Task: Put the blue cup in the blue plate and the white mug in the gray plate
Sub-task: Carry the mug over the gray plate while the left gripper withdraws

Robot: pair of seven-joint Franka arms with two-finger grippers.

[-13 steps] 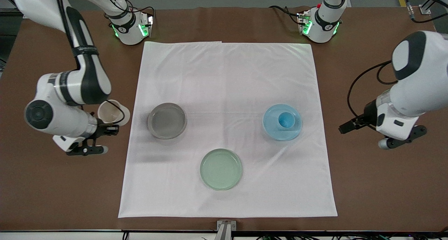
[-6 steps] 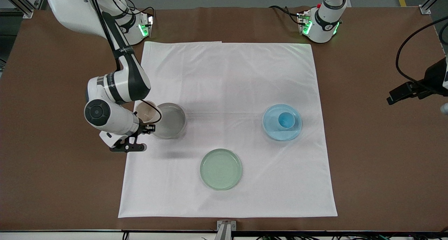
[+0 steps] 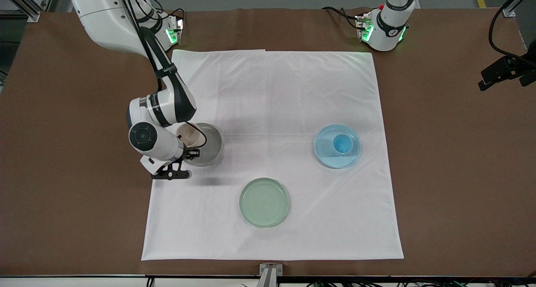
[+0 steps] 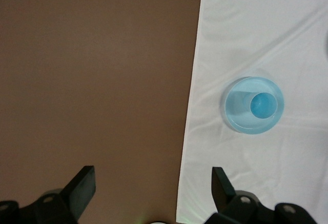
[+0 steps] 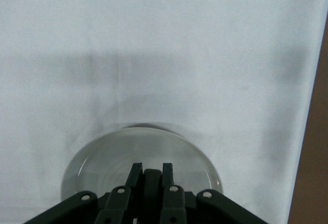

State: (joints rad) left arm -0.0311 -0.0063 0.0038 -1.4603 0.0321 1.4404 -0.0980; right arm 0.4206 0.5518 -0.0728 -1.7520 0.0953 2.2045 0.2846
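Observation:
My right gripper is shut on the thin black handle of the white mug and holds it upright over the gray plate's rim toward the right arm's end. In the right wrist view the shut fingers pinch a dark handle above the gray plate; the mug's body is hidden there. The blue cup stands upright in the blue plate. My left gripper is open and empty, high over the brown table beside the cloth, with the blue cup and blue plate below.
A pale green plate lies on the white cloth, nearer the front camera than the other two plates. Brown tabletop surrounds the cloth. A dark part of the left arm shows at the view's edge.
My right gripper has carried the white mug from over the brown table to over the gray plate's rim. The left arm has drawn back toward the table's edge.

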